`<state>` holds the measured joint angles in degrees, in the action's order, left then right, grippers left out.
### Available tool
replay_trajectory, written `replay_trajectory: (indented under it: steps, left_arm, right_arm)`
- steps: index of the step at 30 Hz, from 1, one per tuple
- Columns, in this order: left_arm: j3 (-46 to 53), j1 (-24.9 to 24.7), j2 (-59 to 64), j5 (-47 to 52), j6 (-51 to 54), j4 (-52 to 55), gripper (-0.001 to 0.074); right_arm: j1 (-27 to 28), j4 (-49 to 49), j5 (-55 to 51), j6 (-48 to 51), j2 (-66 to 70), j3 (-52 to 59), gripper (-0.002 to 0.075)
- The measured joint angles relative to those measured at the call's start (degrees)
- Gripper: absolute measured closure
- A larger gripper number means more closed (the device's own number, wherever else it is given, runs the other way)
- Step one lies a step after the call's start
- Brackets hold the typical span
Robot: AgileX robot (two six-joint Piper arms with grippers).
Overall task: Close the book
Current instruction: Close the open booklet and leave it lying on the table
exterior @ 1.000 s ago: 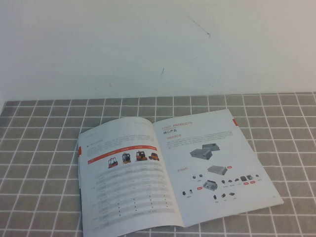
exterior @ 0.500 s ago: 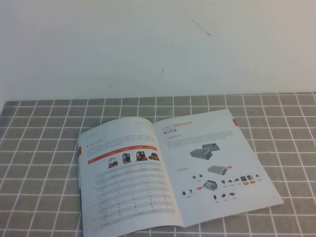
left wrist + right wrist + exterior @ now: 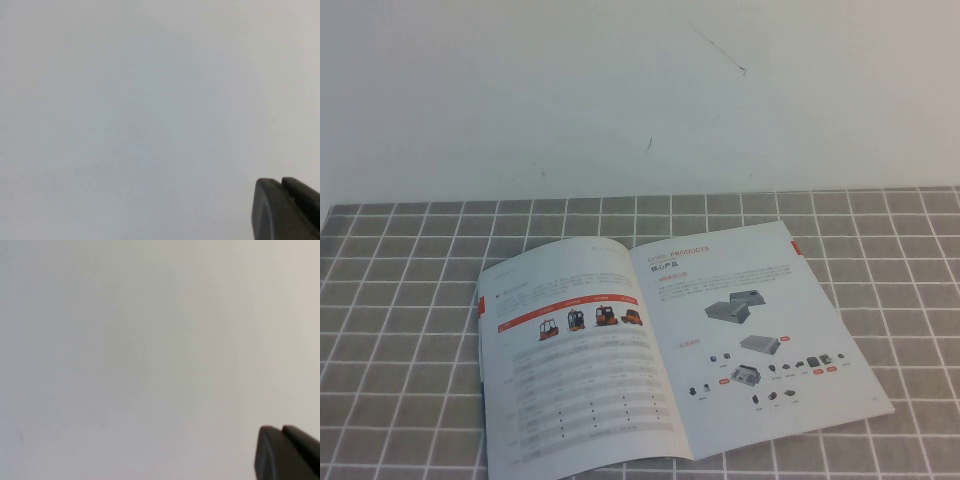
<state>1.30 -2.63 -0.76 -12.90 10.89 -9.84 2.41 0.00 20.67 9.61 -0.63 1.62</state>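
Note:
An open booklet [image 3: 670, 350] lies flat on the grey tiled table [image 3: 400, 300] in the high view, its spine running towards me. The left page [image 3: 575, 370] shows small vehicles under a red bar; the right page [image 3: 760, 330] shows grey devices. Neither arm appears in the high view. In the left wrist view the left gripper [image 3: 281, 183] shows only as two dark fingertips pressed together at a corner, facing a blank pale surface. The right gripper [image 3: 282, 430] looks the same in the right wrist view, shut and holding nothing. The booklet is outside both wrist views.
A plain white wall [image 3: 620, 100] with a few faint marks rises behind the table. The tiled surface stretches to both sides of the booklet and behind it up to the wall.

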Motion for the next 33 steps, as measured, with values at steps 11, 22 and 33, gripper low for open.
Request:
replay_trajectory:
  steps: [11,22,33]
  left_arm:
    - [0.0,0.0,0.0,-18.28,0.0,-0.11,0.0739]
    - [-9.27,0.0,0.0,4.09,-1.39,-1.51,0.0739]
    - [-26.17,0.0,17.57,30.59,-1.77,-1.7,0.0739]
  right_arm:
    - [0.0,1.92,32.6,0.0,-0.09,0.0,0.0729]
    - [0.0,4.36,-3.39,0.44,0.05,-13.26,0.0729]
    - [0.0,7.95,-41.48,0.27,20.71,-34.59,0.0729]
